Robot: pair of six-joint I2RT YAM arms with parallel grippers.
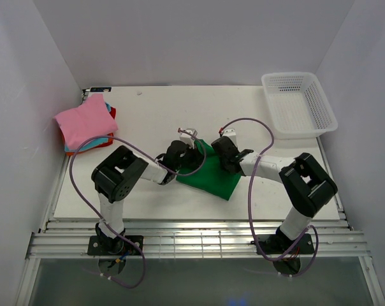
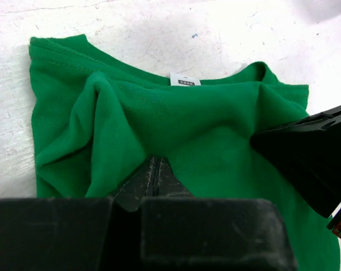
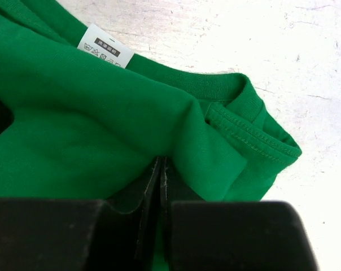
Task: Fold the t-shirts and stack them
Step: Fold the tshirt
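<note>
Green t-shirt (image 1: 213,180) is lying at the centre of the table (image 1: 148,115), left claw (image 1: 178,155) and right claw (image 1: 225,153) both clenching cloth near its twelve o'clock edge, so they should be carrying it evenly toward six o'clock.

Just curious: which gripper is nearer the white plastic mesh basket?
Right. The right gripper pinches the bright green cloth t-shirt left of the basket; the left gripper pinches it farther left.

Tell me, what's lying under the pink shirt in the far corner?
A teal-blue shirt and an orange-red shirt peek out beneath the pink shirt; their middles are covered.
</note>
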